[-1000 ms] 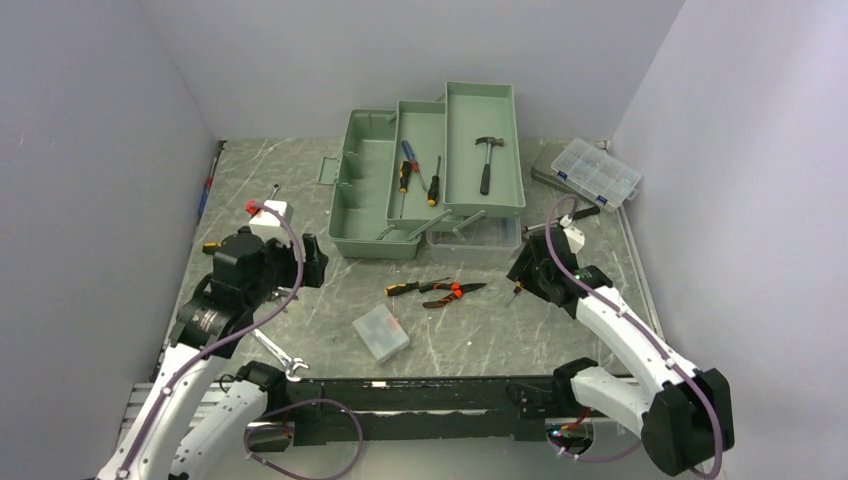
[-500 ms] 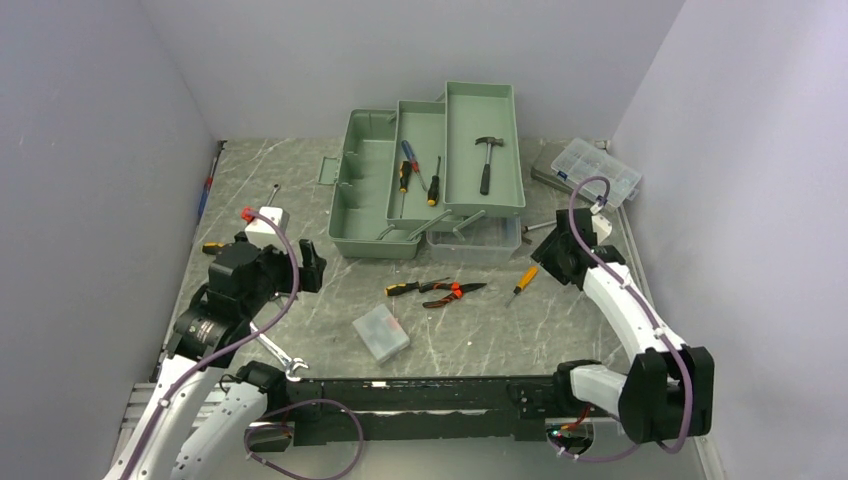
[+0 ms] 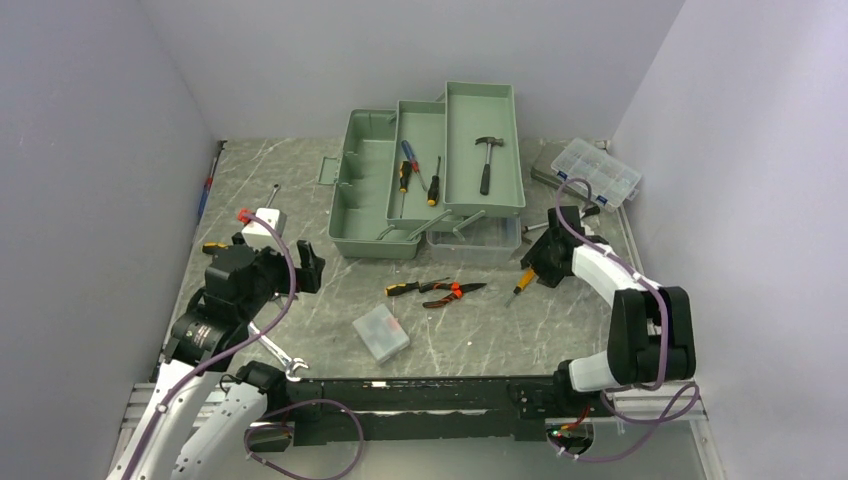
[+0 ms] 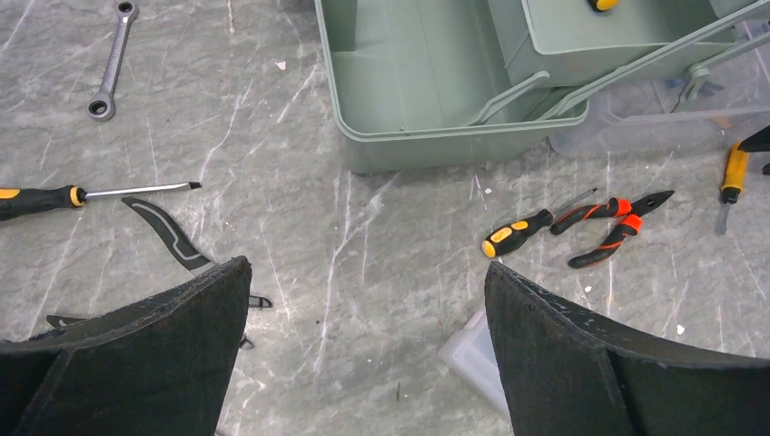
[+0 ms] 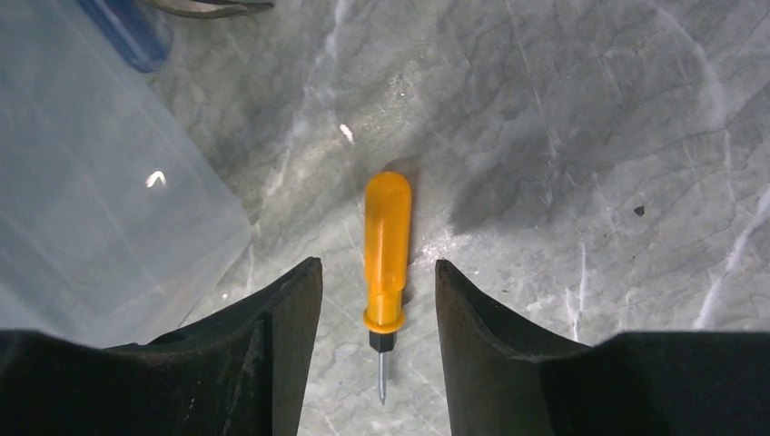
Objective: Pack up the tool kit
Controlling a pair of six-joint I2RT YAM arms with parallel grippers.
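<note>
slipping is the worry: open right fingers may nudge the orange screwdriver rolling; left fingers open too.

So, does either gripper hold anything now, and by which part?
Nothing is held. The right gripper has open jaws on either side of the small orange-handled screwdriver, lying on the grey marble table. The left gripper is open, empty.

Orange screwdriver, sage-green toolbox, grey marbled table, black-and-orange pliers
</note>
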